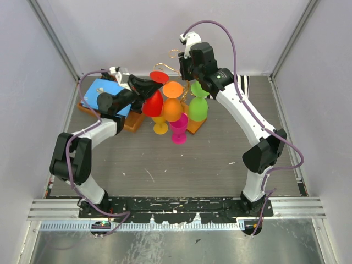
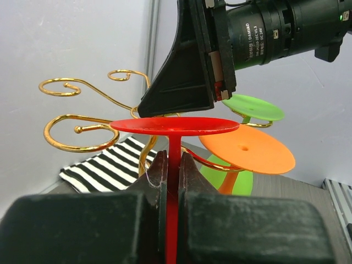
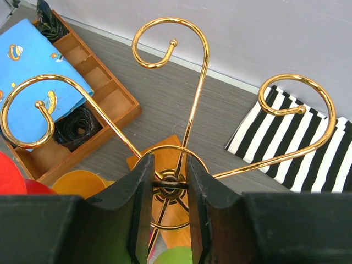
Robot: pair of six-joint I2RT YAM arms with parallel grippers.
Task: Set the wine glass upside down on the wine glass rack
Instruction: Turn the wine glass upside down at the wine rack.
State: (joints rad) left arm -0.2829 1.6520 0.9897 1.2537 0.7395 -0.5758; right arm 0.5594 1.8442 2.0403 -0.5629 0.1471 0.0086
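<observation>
The scrolled gold-wire rack [image 3: 204, 60] is clasped by the right gripper [image 3: 169, 176]; beside it, a smooth red wine glass [image 2: 175, 125] is pinched at its stem by the left gripper [image 2: 173, 165].

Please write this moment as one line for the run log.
left gripper: shut on red wine glass stem, foot up | right gripper: shut on wine glass rack top | orange glass, green glass: hanging on rack
</observation>
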